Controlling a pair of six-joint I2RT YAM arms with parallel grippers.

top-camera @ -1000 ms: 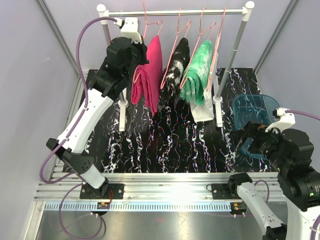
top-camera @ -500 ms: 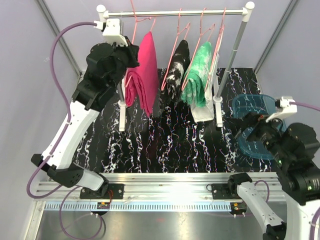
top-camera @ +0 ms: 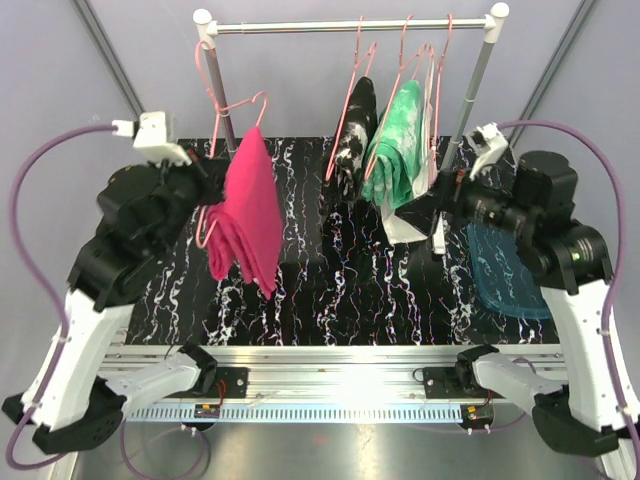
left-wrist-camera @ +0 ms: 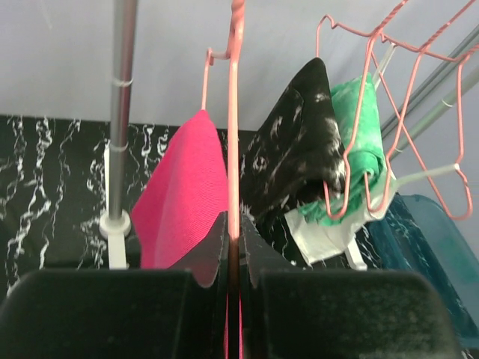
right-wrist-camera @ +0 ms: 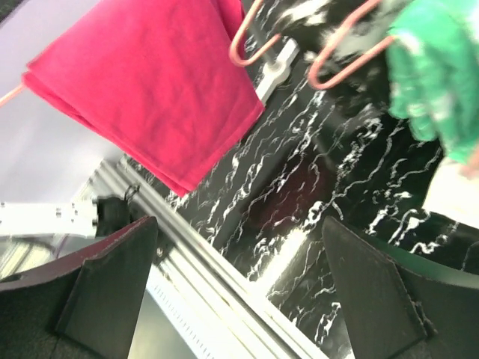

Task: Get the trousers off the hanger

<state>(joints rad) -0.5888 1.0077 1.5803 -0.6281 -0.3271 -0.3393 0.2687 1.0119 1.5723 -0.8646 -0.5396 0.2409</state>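
**Black marbled table (top-camera: 340,290), one pair carried beside the clothes rail (top-camera: 350,25)**

In the left wrist view, the left gripper (left-wrist-camera: 233,250) is clamped on a pink hanger (left-wrist-camera: 233,134), whose wire runs straight up between the two pressed fingers (left-wrist-camera: 206,258). The magenta trousers (left-wrist-camera: 183,194) hang folded just left of that wire, with the rail's left post further left. The black marbled trousers (left-wrist-camera: 299,149) and the green tie-dye trousers (left-wrist-camera: 359,142) hang touching each other on the right, each on a hanger of its own.

In the right wrist view, the right gripper (right-wrist-camera: 239,224) has its fingers (right-wrist-camera: 105,292) spread wide, with nothing between them. Magenta cloth fills the upper left and blurred green cloth the upper right.

From above, the magenta pair hangs nearer the arms than the rail, by its left post. The hanger's hook lies beside that post and below the bar; whether it touches the rail cannot be told. The other two pairs hang from the rail's right half. The right arm's pincer sits by the rail's right post, and a blue bin (top-camera: 505,275) lies on the table just right of that post.
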